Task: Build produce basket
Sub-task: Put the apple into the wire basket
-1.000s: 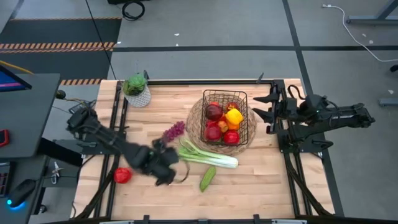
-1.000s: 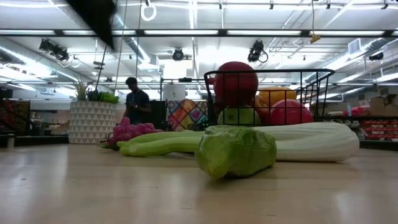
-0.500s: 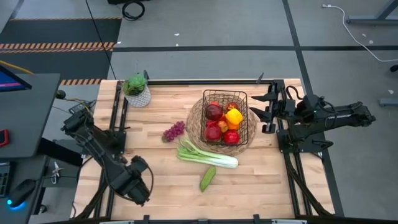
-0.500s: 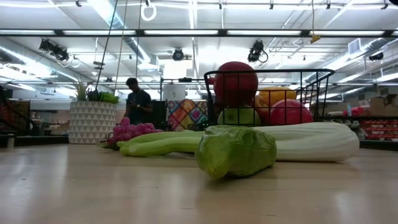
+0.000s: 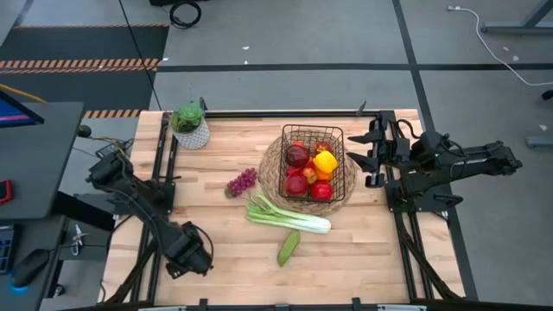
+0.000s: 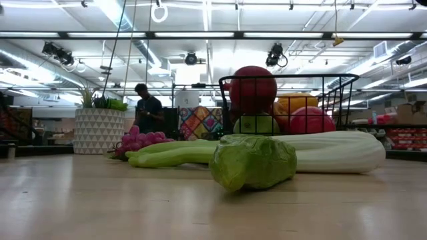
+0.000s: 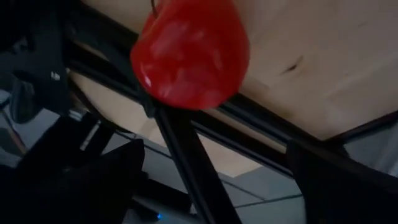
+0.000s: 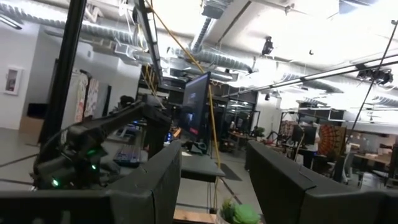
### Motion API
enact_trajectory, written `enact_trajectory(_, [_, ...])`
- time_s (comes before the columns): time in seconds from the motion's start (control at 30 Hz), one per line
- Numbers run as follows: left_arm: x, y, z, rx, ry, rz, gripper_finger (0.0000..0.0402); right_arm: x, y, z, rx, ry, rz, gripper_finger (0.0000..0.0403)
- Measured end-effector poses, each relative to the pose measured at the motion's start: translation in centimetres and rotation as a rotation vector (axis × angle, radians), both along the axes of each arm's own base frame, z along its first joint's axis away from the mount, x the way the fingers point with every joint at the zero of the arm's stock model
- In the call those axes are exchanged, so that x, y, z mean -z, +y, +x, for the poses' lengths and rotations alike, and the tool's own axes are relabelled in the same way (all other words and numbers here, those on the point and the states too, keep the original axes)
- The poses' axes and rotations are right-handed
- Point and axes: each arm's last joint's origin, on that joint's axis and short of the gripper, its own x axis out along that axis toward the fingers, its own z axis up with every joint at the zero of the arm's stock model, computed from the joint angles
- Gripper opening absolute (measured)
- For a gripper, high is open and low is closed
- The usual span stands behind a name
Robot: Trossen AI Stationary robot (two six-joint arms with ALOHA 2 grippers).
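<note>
Your left gripper (image 5: pixel 192 252) hangs over the table's near-left corner, fingers parted wide above a red pepper (image 7: pixel 189 53). The basket (image 5: pixel 315 162) sits just right of center, half-filled; leek (image 5: pixel 289 216) and cucumber (image 5: pixel 288 247) lie nearer. Right gripper (image 5: pixel 367 155) waits at the right edge, fingers spread apart.

Two dark, nearly black arms of jointed segments, left arm (image 5: pixel 143 207) ending in a bulky rounded wrist block toward 5 o'clock, right arm (image 5: pixel 458 160) made of thicker boxy links with black cables looped near its wrist. At the right gripper (image 8: pixel 211 180), two broad flat fingers (image 8: pixel 152 186) of matte dark grey with straight slanted edges, and beside them, toward 9 o'clock, a black housing with small green indicator lights. At the left gripper (image 7: pixel 211 180), only black blurred finger (image 7: pixel 93 186) shapes with smooth rounded outlines, no visible markings or screws.
</note>
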Motion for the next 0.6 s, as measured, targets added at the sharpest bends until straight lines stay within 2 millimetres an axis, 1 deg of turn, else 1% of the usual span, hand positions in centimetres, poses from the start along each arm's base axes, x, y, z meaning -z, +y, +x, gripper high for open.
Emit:
enact_trajectory(0.1, [1.4, 0.4, -0.3, 0.051, 0.018, -0.04, 0.04, 0.0, 0.0, 0.0, -0.006, 0.0, 0.013, 0.0187])
enact_trajectory(0.17, [2.3, 0.9, -0.8, 0.081, 0.048, -0.033, 0.04, 0.0, 0.0, 0.0, -0.007, 0.0, 0.015, 0.0187])
enact_trajectory(0.3, [3.4, 1.7, -1.5, 0.102, 0.091, -0.014, 0.04, 0.0, 0.0, 0.0, -0.007, 0.003, 0.014, 0.0187])
enact_trajectory(0.4, [4.5, 2.0, -1.8, 0.103, 0.086, -0.021, 0.04, 0.0, 0.0, 0.0, -0.007, 0.003, 0.013, 0.0187])
enact_trajectory(0.5, [5.4, 2.1, -1.1, 0.1, 0.015, -0.073, 0.04, 0.0, 0.0, 0.0, -0.007, 0.002, 0.013, 0.0187])
enact_trajectory(0.6, [5.3, 2.4, 0.3, 0.101, -0.098, -0.036, 0.04, 0.0, 0.0, 0.0, -0.007, 0.002, 0.012, 0.0187])
